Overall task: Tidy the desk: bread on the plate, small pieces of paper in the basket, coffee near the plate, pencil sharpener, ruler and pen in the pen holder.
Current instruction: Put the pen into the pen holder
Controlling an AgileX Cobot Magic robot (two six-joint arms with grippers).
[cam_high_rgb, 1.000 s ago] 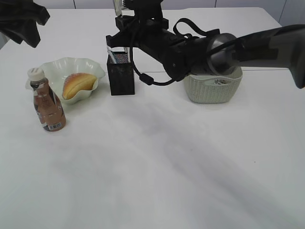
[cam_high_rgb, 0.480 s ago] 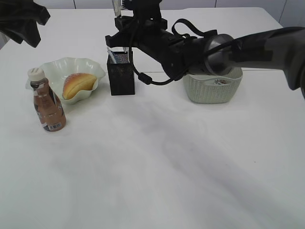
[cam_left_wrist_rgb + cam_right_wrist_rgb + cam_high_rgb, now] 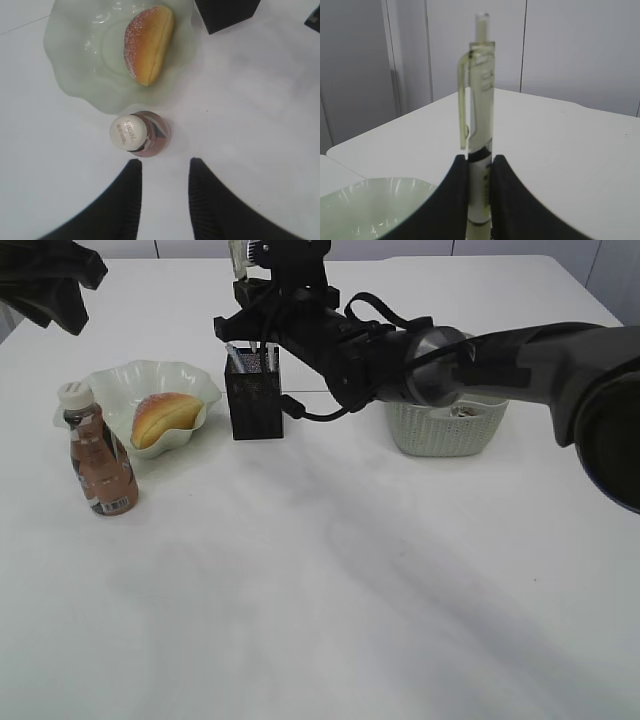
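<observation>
Pale green plate (image 3: pixel 120 385), black mesh pen holder (image 3: pixel 254 400), golden bread (image 3: pixel 162 416).

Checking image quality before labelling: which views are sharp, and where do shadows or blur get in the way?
Exterior view: soft grey shadows smear across the table; the right arm's near end is blurred, the pen holder fairly crisp. Left wrist view: bread and coffee bottle are sharp under even light, the left gripper featureless black. Right wrist view: the pen is sharp, the plate rim soft.

bread (image 3: pixel 163 417) on plate (image 3: pixel 125 384), coffee bottle (image 3: pixel 98 452) in front, pen holder (image 3: pixel 253 392) right of plate, basket (image 3: pixel 447 423) further right
</observation>
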